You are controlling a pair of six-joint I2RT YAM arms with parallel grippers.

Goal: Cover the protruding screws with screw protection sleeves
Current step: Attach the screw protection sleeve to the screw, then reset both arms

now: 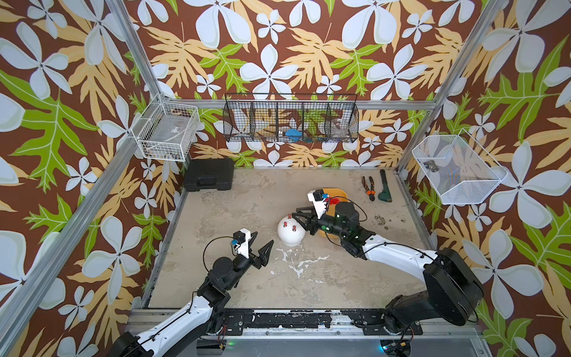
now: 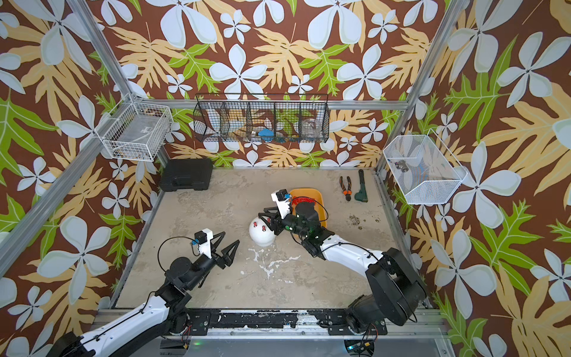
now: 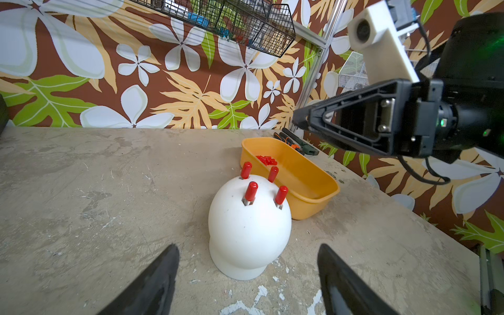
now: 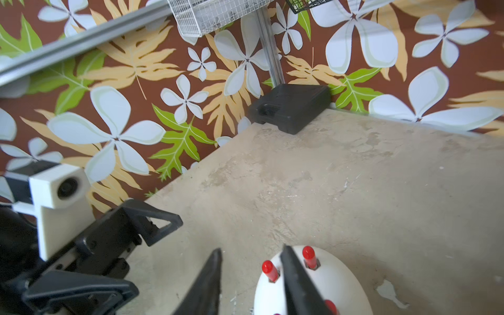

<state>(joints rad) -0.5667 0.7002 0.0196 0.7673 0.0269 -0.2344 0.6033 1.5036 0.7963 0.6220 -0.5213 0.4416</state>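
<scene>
All four sleeves [image 3: 251,191] show in left wrist view

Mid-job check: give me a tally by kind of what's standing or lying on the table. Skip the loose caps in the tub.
White dome: 1
Red caps on the dome: 4
Orange tub: 1
Black case: 1
Pliers: 1
Wrench: 1
Total: 9
</scene>
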